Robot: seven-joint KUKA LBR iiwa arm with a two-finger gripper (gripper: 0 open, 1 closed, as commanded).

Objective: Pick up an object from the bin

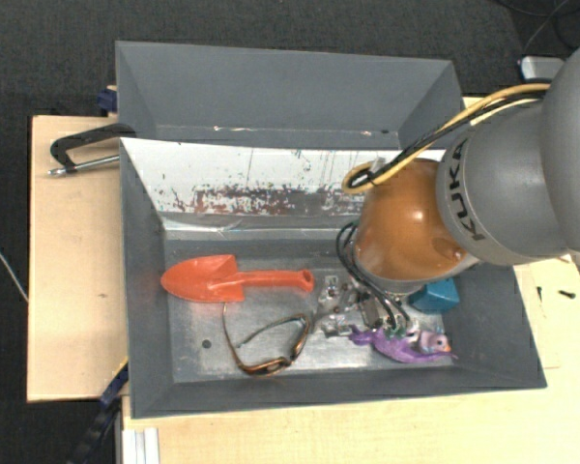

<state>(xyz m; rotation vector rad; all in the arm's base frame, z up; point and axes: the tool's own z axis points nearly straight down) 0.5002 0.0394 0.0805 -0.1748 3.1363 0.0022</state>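
Descent step: my claw [351, 315], grip state I cannot tell, sits low in the bin [145, 288] beside the purple toy [406, 346] at lower right; next, I judge, closing then lifting.

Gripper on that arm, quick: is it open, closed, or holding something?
Gripper: cannot be told. It sits low in the bin, between the orange scoop and the purple toy.

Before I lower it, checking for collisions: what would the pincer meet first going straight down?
Probably the grey metal bin floor, between the brown-framed glasses and the purple plastic toy; depth is unclear, so the pincer might clip the toy.
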